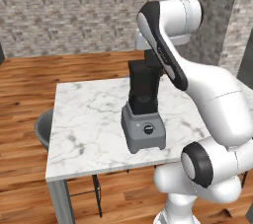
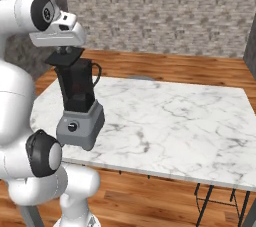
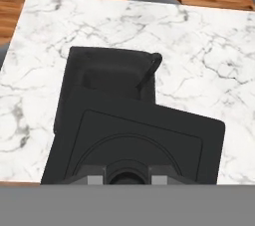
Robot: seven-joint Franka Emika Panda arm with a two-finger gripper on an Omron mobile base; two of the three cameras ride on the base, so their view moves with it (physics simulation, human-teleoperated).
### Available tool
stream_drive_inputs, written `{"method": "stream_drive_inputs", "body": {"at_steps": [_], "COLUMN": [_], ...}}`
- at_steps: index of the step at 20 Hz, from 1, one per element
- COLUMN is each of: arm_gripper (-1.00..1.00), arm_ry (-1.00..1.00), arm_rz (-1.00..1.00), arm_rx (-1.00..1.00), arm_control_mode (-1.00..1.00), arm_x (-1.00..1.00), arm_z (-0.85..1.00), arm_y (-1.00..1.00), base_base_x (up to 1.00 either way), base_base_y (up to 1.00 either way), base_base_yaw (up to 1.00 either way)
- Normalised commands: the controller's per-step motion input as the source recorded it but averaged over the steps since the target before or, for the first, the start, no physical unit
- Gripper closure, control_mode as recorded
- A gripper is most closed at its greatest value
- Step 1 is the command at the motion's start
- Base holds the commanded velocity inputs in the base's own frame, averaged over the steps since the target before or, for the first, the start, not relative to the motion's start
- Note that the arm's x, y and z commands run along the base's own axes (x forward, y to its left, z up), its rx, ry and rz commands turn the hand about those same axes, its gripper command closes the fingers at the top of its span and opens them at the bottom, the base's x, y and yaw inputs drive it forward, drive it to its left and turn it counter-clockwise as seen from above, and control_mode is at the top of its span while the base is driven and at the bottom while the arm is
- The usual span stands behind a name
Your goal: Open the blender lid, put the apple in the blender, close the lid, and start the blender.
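Blender [image 1: 144, 128]: grey base with black dial, dark jar, near the marble worktop's [image 2: 175, 116] front edge. Blender lid [image 3: 134, 145]: tilted above the jar mouth, held clamped in the gripper [image 3: 127, 177].

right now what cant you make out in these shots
- Whether the hand is closed on the blender lid: hand view, fingertips cut by the bottom edge.
- The jar's inside: hand view, the tilted lid covers most of the blender opening.
- The lid in the left base view: the arm's forearm blocks the jar top.
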Motion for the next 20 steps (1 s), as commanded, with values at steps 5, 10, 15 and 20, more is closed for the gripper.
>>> {"method": "stream_drive_inputs", "body": {"at_steps": [5, 10, 15, 20], "arm_gripper": [1.0, 1.0, 1.0, 1.0], "arm_ry": [0.0, 0.0, 0.0, 0.0], "arm_rz": [0.0, 0.01, 0.01, 0.01], "arm_rx": [0.0, 0.0, 0.0, 0.0], "arm_control_mode": [-1.0, -1.0, -1.0, -1.0], "arm_x": [0.28, 0.11, 0.21, 0.3], "arm_z": [-0.02, -0.25, -0.13, 0.0], "arm_y": [0.18, 0.0, 0.0, 0.0], "base_base_x": [0.0, 0.0, 0.0, 0.0], "base_base_y": [0.0, 0.0, 0.0, 0.0], "base_base_yaw": [0.0, 0.0, 0.0, 0.0]}}
